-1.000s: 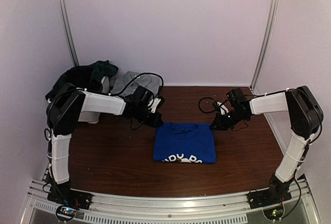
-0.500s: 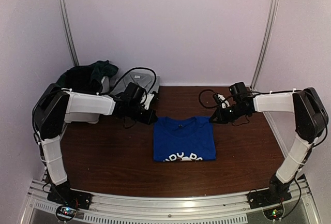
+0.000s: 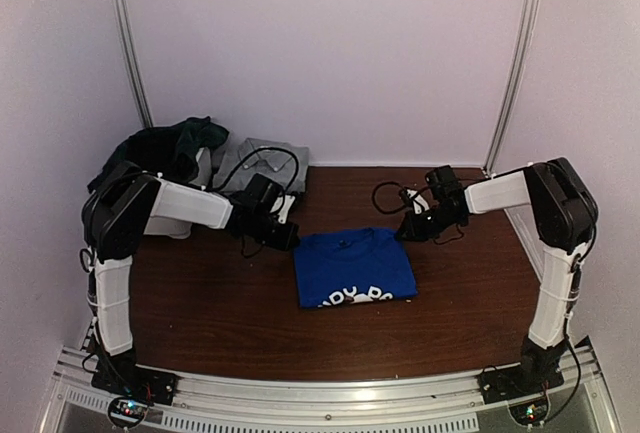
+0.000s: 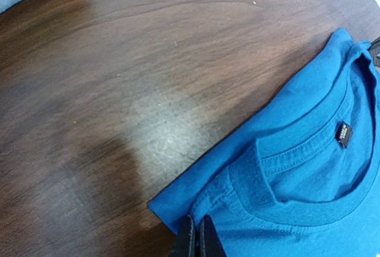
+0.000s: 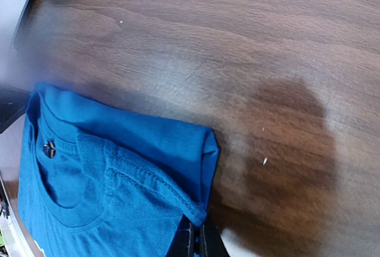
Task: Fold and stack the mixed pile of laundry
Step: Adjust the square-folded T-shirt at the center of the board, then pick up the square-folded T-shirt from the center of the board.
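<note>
Grip is at both collar corners of the folded blue T-shirt (image 3: 355,268) on the table (image 3: 200,303): left gripper (image 4: 196,236) and right gripper (image 5: 193,236) have jaws closed on its cloth, probably to shift it flat. The laundry pile (image 3: 170,148) waits far left.

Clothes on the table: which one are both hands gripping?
The blue T-shirt, folded flat mid-table: left hand and right hand pinch its collar corners. The dark green garment and grey garment lie far left.

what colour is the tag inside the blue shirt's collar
The tag in the T-shirt collar is black; left wrist view shows it best.
</note>
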Controlling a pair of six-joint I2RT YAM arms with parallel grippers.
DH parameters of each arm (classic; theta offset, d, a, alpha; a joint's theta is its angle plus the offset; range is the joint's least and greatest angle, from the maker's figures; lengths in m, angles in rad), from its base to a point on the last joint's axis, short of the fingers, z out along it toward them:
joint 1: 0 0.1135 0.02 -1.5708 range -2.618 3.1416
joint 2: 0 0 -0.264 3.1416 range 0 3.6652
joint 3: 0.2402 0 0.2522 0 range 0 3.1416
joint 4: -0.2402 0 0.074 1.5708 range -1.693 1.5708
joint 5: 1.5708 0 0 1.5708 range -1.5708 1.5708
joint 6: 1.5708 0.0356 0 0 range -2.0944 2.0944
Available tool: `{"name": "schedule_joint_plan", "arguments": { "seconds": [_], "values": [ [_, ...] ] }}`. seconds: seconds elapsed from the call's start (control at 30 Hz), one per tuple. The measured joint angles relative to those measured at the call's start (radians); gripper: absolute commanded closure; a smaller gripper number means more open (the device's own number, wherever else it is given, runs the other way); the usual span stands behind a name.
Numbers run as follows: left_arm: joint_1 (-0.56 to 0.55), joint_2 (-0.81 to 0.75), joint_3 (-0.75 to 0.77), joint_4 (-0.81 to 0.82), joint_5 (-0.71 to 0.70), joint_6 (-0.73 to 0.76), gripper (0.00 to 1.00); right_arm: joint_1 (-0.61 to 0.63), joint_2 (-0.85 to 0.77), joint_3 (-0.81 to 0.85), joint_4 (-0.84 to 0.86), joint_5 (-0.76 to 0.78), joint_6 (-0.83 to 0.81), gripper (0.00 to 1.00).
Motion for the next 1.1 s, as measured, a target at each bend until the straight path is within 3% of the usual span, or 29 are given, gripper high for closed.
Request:
{"name": "schedule_joint_plan", "arguments": {
  "seconds": [0.07, 0.13, 0.27, 0.33, 0.5, 0.67, 0.87, 1.1],
  "values": [
    [0.003, 0.001, 0.003, 0.002, -0.006, -0.003, 0.95, 0.000, 0.024, 0.017, 0.000, 0.004, 0.000, 0.74],
    [0.010, 0.000, 0.005, 0.002, -0.011, -0.004, 0.80, 0.000, 0.030, 0.029, -0.004, 0.010, 0.000, 0.64],
    [0.020, -0.028, -0.005, -0.010, -0.034, 0.001, 0.40, 0.000, 0.003, 0.039, -0.023, 0.039, 0.007, 0.50],
    [0.024, -0.089, -0.040, -0.015, -0.057, -0.012, 0.28, 0.009, -0.051, 0.039, -0.052, 0.071, 0.004, 0.50],
    [0.052, -0.325, -0.162, -0.018, -0.089, -0.063, 0.28, 0.082, -0.256, 0.080, -0.116, 0.144, 0.004, 0.51],
    [0.108, -0.444, -0.233, -0.016, -0.081, -0.110, 0.28, 0.299, -0.340, 0.129, -0.125, 0.194, -0.008, 0.56],
    [0.116, -0.477, -0.328, -0.050, -0.072, -0.153, 0.26, 0.544, -0.297, 0.075, -0.119, 0.212, -0.037, 0.62],
    [0.123, -0.505, -0.400, -0.058, -0.030, -0.210, 0.26, 0.673, -0.126, 0.076, -0.084, 0.212, -0.084, 0.67]
  ]
}}
